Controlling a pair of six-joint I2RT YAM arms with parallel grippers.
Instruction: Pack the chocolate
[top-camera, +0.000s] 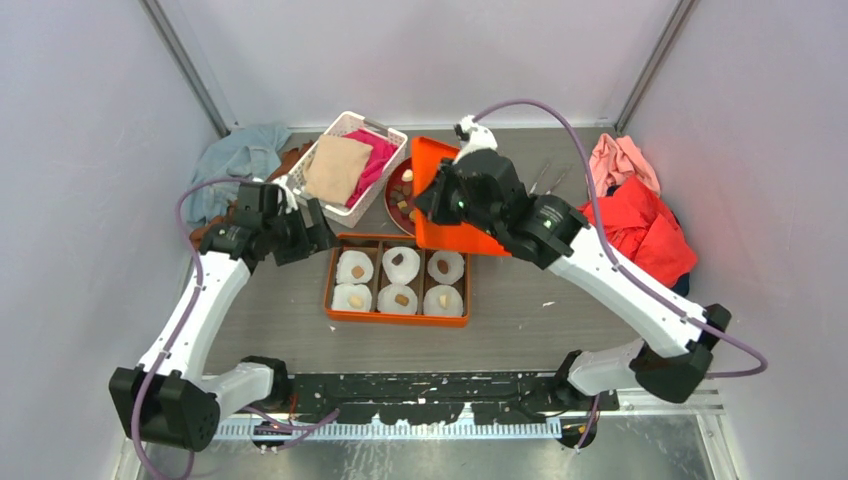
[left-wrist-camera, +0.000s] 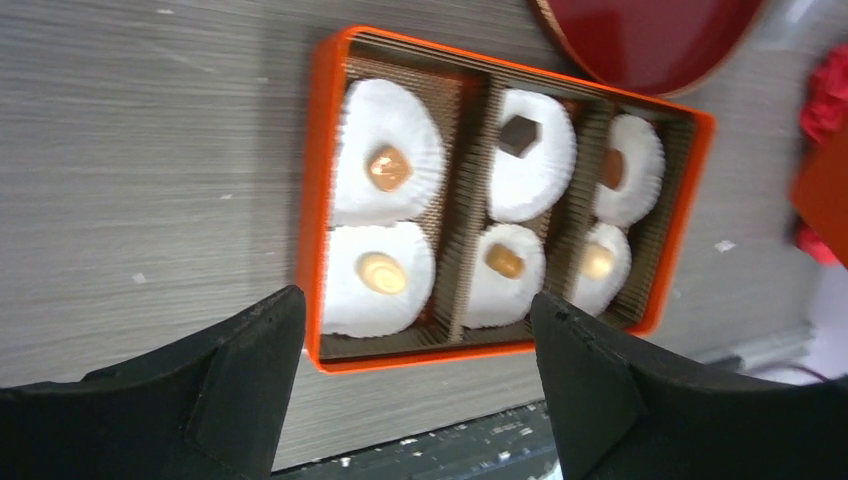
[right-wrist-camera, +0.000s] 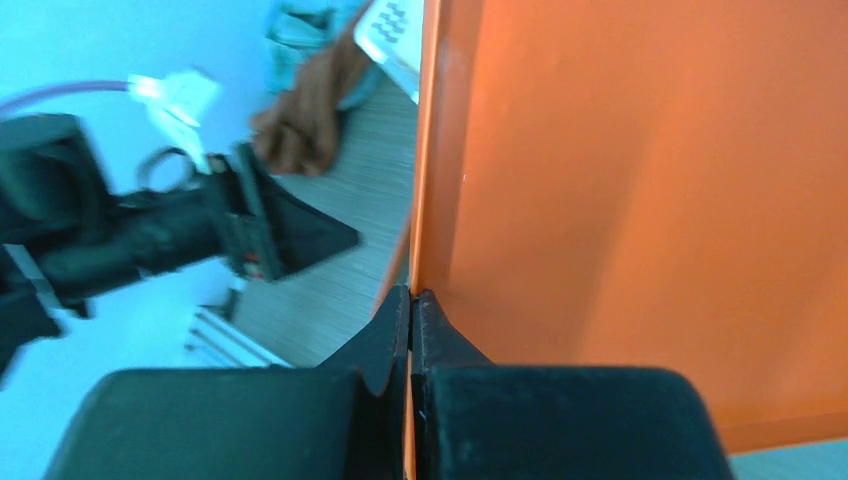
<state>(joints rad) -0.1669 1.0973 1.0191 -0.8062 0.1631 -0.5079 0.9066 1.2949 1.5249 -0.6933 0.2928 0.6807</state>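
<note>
An orange box (top-camera: 397, 318) sits mid-table with six white paper cups, one piece of chocolate (top-camera: 399, 259) in each. The left wrist view shows the box (left-wrist-camera: 318, 200) with dark brown (left-wrist-camera: 520, 135), caramel (left-wrist-camera: 389, 168) and cream (left-wrist-camera: 381, 268) pieces. My left gripper (top-camera: 318, 232) is open and empty beside the box's left end; in its own view (left-wrist-camera: 415, 300) the jaws stand wide apart above the box's near rim. My right gripper (top-camera: 428, 205) is shut on the edge of the orange lid (top-camera: 455, 238), holding it tilted behind the box; the grip (right-wrist-camera: 410, 295) and lid (right-wrist-camera: 640, 200) fill the right wrist view.
A dark red bowl (top-camera: 388, 200) with more chocolate pieces stands behind the box, partly hidden by the lid; it also shows in the left wrist view (left-wrist-camera: 650, 40). A white basket (top-camera: 385, 130) of cloths is at back left, a blue cloth (top-camera: 240, 155) beside it, red clothes (top-camera: 650, 225) at right.
</note>
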